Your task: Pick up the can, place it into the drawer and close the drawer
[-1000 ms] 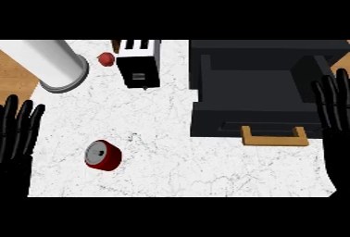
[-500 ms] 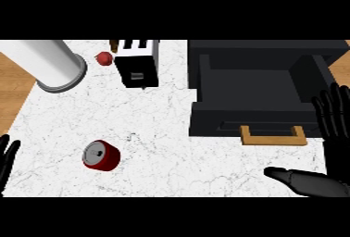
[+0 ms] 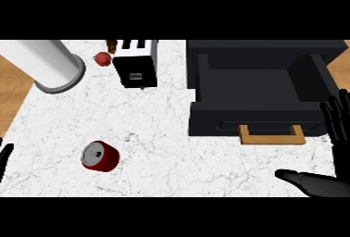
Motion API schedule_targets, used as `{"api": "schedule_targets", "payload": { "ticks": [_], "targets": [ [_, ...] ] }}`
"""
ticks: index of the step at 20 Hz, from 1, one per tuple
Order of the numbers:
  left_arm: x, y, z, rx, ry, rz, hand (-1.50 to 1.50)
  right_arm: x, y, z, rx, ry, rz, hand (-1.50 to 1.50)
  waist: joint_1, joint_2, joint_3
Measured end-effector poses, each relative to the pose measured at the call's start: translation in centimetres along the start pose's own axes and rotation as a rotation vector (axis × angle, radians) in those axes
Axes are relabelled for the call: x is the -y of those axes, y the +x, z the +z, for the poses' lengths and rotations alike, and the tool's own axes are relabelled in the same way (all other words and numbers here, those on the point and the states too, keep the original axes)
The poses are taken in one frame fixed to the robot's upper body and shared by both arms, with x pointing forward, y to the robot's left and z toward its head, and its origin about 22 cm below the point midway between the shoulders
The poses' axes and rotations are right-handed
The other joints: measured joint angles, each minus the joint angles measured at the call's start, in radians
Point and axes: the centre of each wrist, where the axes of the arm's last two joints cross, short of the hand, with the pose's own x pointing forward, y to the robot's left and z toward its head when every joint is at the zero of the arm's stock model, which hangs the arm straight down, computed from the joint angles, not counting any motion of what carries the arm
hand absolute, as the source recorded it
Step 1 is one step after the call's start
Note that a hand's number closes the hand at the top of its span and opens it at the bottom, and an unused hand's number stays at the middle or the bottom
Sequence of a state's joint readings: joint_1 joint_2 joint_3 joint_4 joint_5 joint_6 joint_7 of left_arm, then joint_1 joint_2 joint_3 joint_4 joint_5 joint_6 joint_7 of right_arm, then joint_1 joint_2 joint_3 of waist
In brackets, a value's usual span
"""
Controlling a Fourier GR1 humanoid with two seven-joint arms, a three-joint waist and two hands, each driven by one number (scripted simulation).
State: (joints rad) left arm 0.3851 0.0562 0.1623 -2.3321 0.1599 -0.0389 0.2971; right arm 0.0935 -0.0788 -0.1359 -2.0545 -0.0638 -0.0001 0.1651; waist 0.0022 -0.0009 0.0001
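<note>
Red can [image 3: 100, 156] standing alone on the tabletop [image 3: 171, 120] far left of the open drawer [image 3: 263, 90], ungrabbed, right robot hand [image 3: 336, 121] relaxed open far to its right.

On the counter [image 3: 171, 120] the can [image 3: 100, 156] stands at about eight o'clock from the middle, upright, well apart from everything else. The open drawer [image 3: 263, 88] takes up the two-to-three o'clock side, its handle [image 3: 271, 135] on the front edge nearest the viewer. The toaster [image 3: 137, 65] stands at twelve o'clock, just left of the drawer. A small round thing [image 3: 102, 58] sits just left of the toaster, and beyond it, at ten to eleven o'clock, a large cylinder [image 3: 48, 62] reaches over the counter's edge. The right robot hand [image 3: 321, 183] shows at four to five o'clock, in front of the drawer; the left robot hand [image 3: 4, 159] at the eight o'clock edge, left of the can.
</note>
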Motion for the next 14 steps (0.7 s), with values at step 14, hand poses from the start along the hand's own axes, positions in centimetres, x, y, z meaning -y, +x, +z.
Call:
{"api": "schedule_targets", "payload": {
  "ticks": [14],
  "targets": [
    [2.3, -6.9, -0.9, -0.101, -0.008, -0.026, -1.5, 1.3, 0.5, 0.9, 0.014, -0.014, 0.015, -1.5, -0.002, 0.0, 0.0]
  ]
}}
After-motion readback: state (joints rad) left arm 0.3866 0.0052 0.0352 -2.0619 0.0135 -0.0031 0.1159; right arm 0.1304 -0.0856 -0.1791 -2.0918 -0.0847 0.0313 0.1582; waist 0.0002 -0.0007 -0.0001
